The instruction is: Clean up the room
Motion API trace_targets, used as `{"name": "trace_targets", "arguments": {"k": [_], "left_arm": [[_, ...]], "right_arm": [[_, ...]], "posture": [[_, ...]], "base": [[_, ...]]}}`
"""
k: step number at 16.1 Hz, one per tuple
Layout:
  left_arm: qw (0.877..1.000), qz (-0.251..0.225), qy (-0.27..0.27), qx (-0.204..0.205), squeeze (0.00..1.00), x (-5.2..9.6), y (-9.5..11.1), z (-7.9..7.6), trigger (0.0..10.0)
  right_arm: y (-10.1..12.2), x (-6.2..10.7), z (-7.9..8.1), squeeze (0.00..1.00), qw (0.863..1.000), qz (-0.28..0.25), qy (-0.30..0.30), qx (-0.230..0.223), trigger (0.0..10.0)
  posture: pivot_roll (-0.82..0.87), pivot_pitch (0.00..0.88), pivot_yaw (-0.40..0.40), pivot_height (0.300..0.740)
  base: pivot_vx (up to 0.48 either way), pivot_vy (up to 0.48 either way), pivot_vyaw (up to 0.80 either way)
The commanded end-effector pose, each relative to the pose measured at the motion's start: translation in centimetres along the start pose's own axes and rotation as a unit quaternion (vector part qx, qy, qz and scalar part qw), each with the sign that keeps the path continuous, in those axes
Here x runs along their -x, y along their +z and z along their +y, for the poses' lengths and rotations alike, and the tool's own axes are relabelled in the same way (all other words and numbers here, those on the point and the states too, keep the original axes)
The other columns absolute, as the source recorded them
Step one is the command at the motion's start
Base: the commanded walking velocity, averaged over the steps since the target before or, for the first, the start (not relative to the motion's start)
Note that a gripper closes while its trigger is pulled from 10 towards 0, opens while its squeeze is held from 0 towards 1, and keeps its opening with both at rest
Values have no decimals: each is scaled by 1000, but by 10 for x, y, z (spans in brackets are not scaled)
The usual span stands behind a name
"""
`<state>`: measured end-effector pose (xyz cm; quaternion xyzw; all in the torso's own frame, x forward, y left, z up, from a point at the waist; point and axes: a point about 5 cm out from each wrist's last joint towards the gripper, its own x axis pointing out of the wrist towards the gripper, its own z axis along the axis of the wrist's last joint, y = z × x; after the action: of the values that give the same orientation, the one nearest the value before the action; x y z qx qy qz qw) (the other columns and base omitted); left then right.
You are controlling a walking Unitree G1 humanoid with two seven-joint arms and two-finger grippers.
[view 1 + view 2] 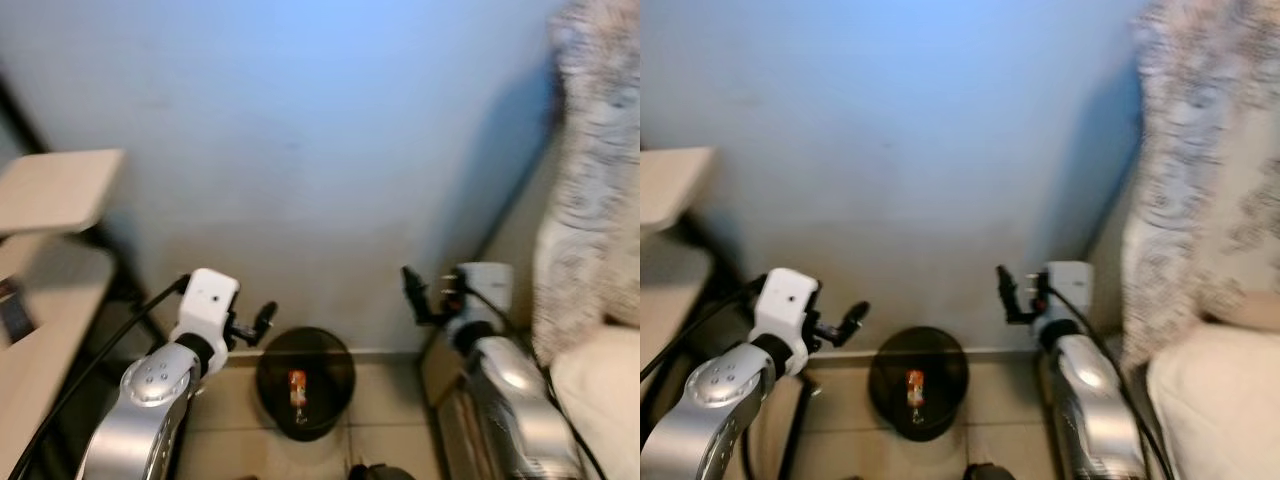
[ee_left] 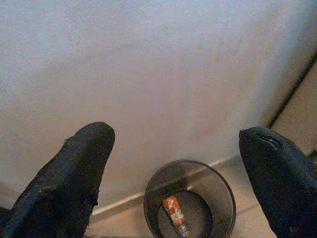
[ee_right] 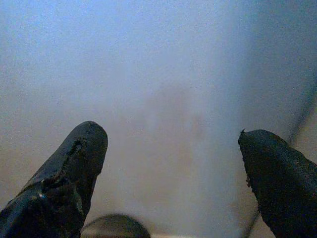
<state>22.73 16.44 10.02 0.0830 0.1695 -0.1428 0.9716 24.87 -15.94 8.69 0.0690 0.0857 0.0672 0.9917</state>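
A small orange-labelled bottle [image 1: 297, 391] is lying on its side at the bottom of a round black mesh wastebasket [image 1: 342, 370], its long axis running roughly from the wall side toward the robot; in the left wrist view the orange-wrapped end [image 2: 172, 209] is sitting nearer the wall and the clear, narrower end nearer the robot (the cap itself is too blurred to make out). The wastebasket is standing on a tiled floor [image 1: 385, 400], just in front of the baseboard of a pale bluish wall [image 1: 300, 150].

The left arm is reaching forward with its wrist raised, and the left pincer [image 1: 255, 325] is hovering above the wastebasket's left rim, apart from it. Its two black fingers [image 2: 74, 173] are spread wide, holding nothing, with the basket showing in the gap between them.

The right arm is also extending forward at about the same height, bent at the elbow beside the robot's body. The right pincer [image 1: 412, 290] is pointing forward toward the wall, to the right of the wastebasket and well above it. Its fingers [image 3: 69, 173] are standing wide apart too, empty, facing bare wall.

At the left edge a light wooden shelf unit [image 1: 55, 190] on a dark frame is standing against the wall. On the right a pale padded surface is lying beside a hanging, patterned grey-white curtain [image 1: 600, 150].
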Motion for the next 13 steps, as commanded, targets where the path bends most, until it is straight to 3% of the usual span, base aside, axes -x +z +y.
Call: {"name": "trace_targets", "arguments": {"k": [1,6,13], "left_arm": [[999,-18,35,-19,0,7,3,7,10000],[997,-28,75,-4,0,14,5,11,10000],[996,-34,76,-21,0,13,8,15,10000]], "right_arm": [[7,10,2,1000,1000,-11,-7,-19,10000],[4,25,-6,1000,998,5,-61,-31,10000],[5,21,3,1000,997,12,-62,-39,10000]], "posture": [[-4,0,29,740],[9,0,17,740],[21,0,19,740]], "base": [[0,0,-800],[0,0,-800],[0,0,-800]]}}
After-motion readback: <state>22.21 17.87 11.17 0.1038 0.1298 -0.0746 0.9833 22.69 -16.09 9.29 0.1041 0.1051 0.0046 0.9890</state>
